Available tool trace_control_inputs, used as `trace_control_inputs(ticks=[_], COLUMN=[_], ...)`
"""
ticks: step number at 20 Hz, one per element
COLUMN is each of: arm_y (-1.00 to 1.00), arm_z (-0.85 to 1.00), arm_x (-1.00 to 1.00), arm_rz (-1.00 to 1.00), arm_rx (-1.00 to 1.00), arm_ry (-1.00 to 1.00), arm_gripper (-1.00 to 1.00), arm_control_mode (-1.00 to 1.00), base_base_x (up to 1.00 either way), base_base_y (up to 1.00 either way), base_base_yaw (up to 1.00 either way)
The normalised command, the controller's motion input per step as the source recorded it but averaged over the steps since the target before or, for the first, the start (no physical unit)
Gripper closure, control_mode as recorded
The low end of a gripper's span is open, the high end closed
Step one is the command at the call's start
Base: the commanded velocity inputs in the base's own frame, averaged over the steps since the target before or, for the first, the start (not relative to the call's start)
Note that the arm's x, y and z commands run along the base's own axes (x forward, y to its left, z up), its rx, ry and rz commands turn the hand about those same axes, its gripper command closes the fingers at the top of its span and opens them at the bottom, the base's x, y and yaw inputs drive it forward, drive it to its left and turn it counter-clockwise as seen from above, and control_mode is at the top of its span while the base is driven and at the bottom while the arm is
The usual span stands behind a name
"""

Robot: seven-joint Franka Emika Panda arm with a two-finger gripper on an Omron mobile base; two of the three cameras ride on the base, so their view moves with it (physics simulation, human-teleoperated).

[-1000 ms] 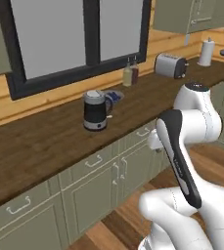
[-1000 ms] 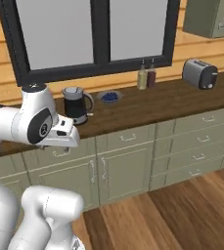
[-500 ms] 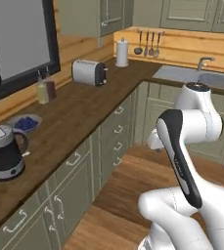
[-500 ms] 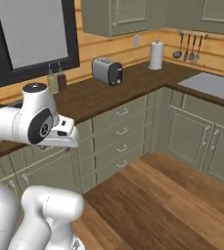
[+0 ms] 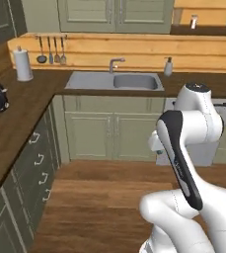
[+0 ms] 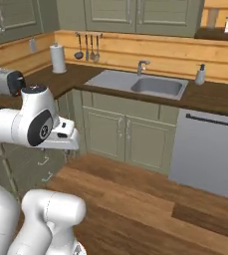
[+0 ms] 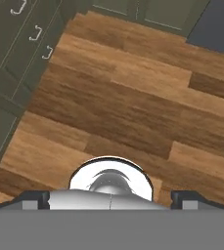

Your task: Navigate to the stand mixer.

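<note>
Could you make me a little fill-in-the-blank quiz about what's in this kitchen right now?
1. The steel sink is set into the dark wooden ____.
2. The white paper towel roll stands ____ on the counter.
3. The silver toaster sits on the counter to the ____ of the sink.
4. The floor is made of ____ planks.

Missing words: counter; upright; left; wooden

Worktop [image 5: 16, 123]: dark brown wood grain. Cabinets [image 5: 114, 133]: muted sage green, pale handles. Wall panelling [image 6: 150, 52]: light honey wood. Sink [image 6: 143, 84]: grey steel. Paper towel roll [image 5: 22, 64]: white. Toaster [image 6: 3, 81]: silver, black end. Floor [image 7: 133, 93]: mid and dark brown planks. Dishwasher [image 6: 210, 152] front: apparently pale grey.
</note>
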Motion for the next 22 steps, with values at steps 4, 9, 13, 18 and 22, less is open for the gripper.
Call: trace_control_inputs(ticks=[4, 9, 13, 18, 22], arm_y=[0.0, 0.0, 0.0, 0.0, 0.0], arm_z=[0.0, 0.0, 0.0, 0.0, 0.0], arm_x=[0.0, 0.0, 0.0, 0.0, 0.0], arm_rz=[0.0, 0.0, 0.0, 0.0, 0.0], arm_rx=[0.0, 0.0, 0.0, 0.0, 0.0], arm_ry=[0.0, 0.0, 0.0, 0.0, 0.0], arm_gripper=[-1.0, -1.0, -1.0, -1.0, -1.0], arm_control_mode=[1.0, 1.0, 1.0, 1.0, 1.0], base_base_x=[0.39, 0.38, 0.43, 0.76, 1.0], base_base_y=[-0.85, -0.91, -0.81, -0.35, 0.03], base_base_yaw=[-0.69, -0.68, -0.68, -0.6, -0.41])
